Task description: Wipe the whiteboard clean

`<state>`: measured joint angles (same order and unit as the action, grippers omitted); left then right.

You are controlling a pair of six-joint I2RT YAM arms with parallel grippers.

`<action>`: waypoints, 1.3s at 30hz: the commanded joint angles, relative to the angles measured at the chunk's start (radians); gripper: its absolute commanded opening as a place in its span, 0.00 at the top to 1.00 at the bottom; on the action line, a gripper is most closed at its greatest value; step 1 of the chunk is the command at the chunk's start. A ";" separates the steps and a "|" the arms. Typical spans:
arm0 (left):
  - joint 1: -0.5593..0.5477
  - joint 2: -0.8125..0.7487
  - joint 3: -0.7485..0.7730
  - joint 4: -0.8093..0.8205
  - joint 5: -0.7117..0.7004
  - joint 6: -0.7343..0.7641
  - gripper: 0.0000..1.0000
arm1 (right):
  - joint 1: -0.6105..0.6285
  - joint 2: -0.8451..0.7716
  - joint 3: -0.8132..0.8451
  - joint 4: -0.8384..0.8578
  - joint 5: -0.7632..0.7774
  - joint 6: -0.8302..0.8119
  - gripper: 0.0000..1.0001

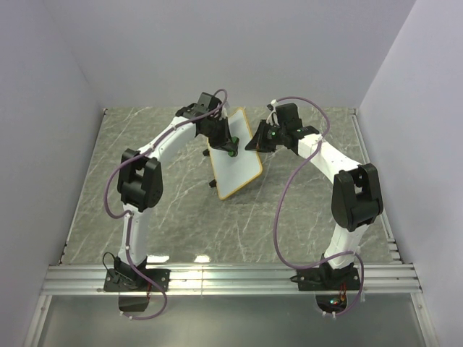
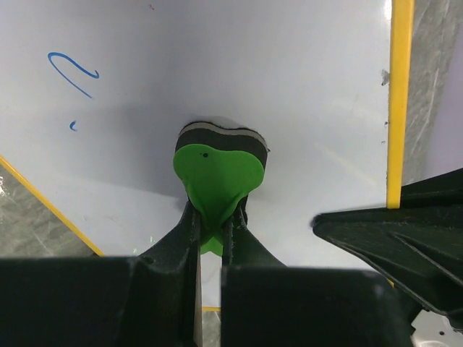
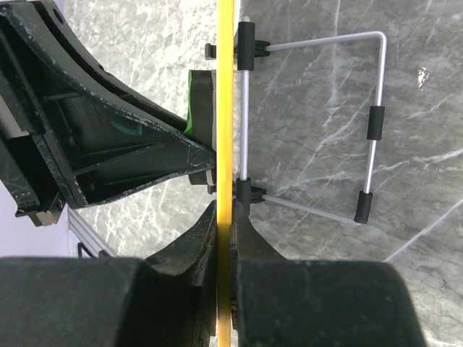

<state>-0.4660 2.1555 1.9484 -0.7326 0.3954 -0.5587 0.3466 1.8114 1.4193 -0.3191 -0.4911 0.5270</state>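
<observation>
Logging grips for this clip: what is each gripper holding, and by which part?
Left gripper pinches the eraser by its green tab; right gripper clamps the whiteboard by its yellow frame edge.

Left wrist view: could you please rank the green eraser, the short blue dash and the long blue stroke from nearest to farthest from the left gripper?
1. green eraser, clamped in the left gripper, centre, against the whiteboard.
2. short blue dash, on the board's upper left.
3. long blue stroke, just above the dash, farthest.
</observation>
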 commanded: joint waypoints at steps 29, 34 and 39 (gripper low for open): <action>0.053 0.202 0.220 -0.066 0.102 0.123 1.00 | 0.086 0.028 -0.006 -0.057 -0.093 -0.068 1.00; 0.041 0.150 0.222 -0.015 0.099 0.102 1.00 | 0.091 0.025 -0.013 -0.052 -0.090 -0.067 1.00; 0.043 0.043 0.088 0.079 0.051 0.071 1.00 | 0.089 0.020 -0.007 -0.069 -0.083 -0.076 1.00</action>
<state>-0.3840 2.2776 2.0956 -0.7288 0.4156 -0.4644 0.3500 1.8114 1.4193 -0.3202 -0.4942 0.5255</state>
